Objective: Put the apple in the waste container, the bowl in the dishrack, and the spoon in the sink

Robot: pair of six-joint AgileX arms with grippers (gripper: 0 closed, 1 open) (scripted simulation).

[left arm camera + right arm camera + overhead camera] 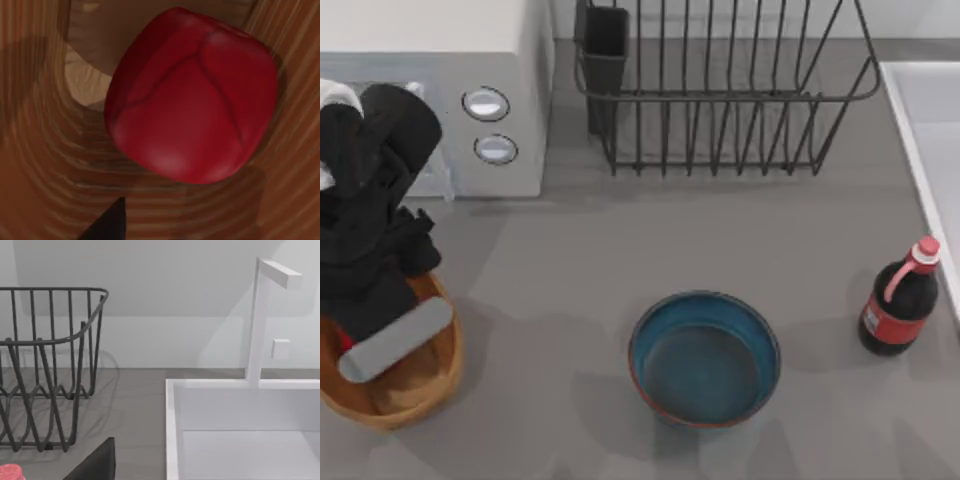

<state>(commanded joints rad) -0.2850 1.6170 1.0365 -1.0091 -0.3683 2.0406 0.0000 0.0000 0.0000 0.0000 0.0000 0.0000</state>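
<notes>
The red apple [192, 95] lies inside the orange-tan waste container [415, 395], against its ribbed wall [45, 165]; a sliver of the apple [345, 343] shows beside my arm. My left gripper [370, 350] hangs low in that basket, open, and one dark fingertip [107, 225] stays apart from the fruit. The blue-teal bowl [705, 358] stands upright at the front middle of the table. At the back stands the dishrack [720, 95] [45, 365], and the sink [930, 130] [240, 405] is at the right edge. The spoon is out of view. My right gripper [100, 465] is parked near the sink.
A white microwave [500, 60] stands at the back left, just behind my left arm. A dark bottle [900, 300] with a red label and cap [10, 472] stands by the sink's rim. A white faucet [260, 315] rises behind the basin.
</notes>
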